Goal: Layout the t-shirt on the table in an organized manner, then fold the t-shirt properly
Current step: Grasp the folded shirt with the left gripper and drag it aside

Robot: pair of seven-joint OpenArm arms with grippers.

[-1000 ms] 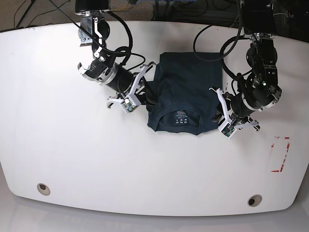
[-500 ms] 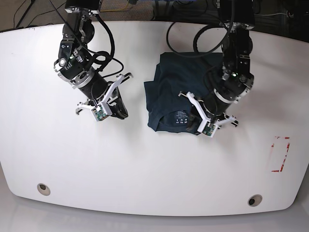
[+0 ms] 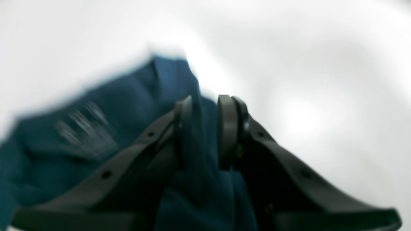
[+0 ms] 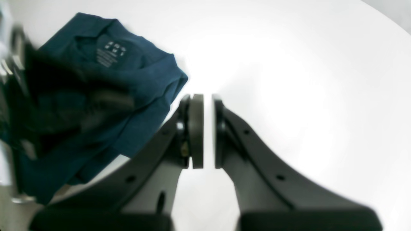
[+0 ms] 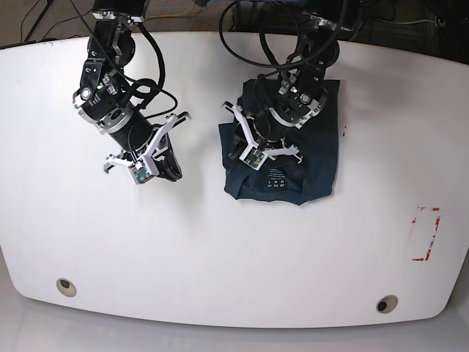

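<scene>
The dark teal t-shirt (image 5: 316, 139) lies bunched at the table's (image 5: 220, 257) back centre, its neck label (image 5: 275, 180) facing up near the front hem. My left gripper (image 5: 238, 141) hangs over the shirt's left part. In the left wrist view, its fingers (image 3: 227, 128) stand close together with nothing pinched between them. My right gripper (image 5: 170, 167) sits left of the shirt and apart from it. Its pads (image 4: 196, 128) are nearly together over bare table with nothing between them, and the t-shirt (image 4: 135, 73) lies to their left.
A red tape rectangle (image 5: 425, 235) marks the table's right side. Two round grommet holes (image 5: 66, 286) (image 5: 386, 303) sit near the front edge. Black cables trail from both arms along the back edge.
My left gripper has travelled from the shirt's right edge across to its left side, holding no fabric. My right gripper has pulled away leftward, off the shirt.
</scene>
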